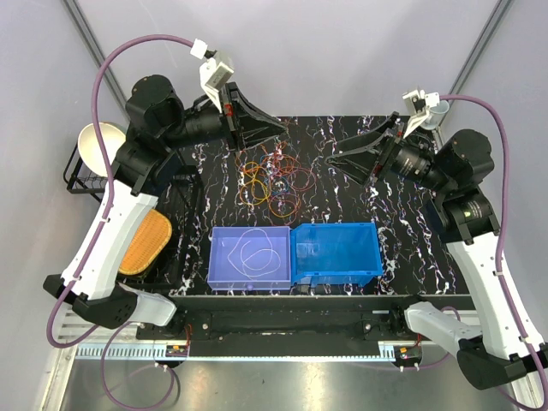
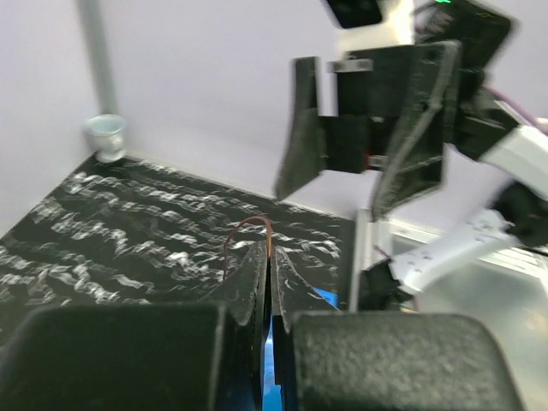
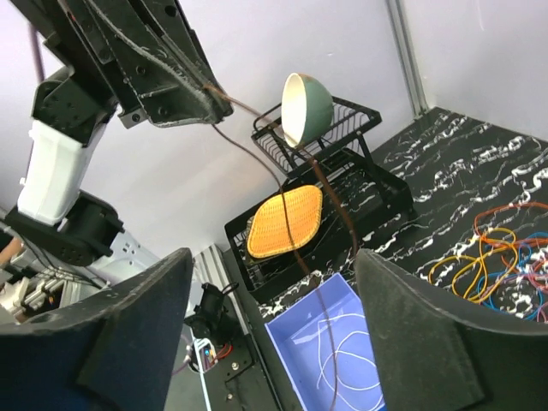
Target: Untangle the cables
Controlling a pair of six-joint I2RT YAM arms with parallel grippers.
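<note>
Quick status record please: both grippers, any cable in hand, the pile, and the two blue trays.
left gripper: shut on a thin brown-red cable, raised above the black marbled table
right gripper: open, empty, facing the left one
held cable: hangs down from the left fingertips
pile: orange, red, yellow and blue loops, tangled, behind the trays
pale blue tray: one white cable inside
darker blue tray: contents unclear

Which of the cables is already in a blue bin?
The thin white cable, looped alone in the left, paler blue bin; the coloured cables lie heaped on the black marbled table.
</note>
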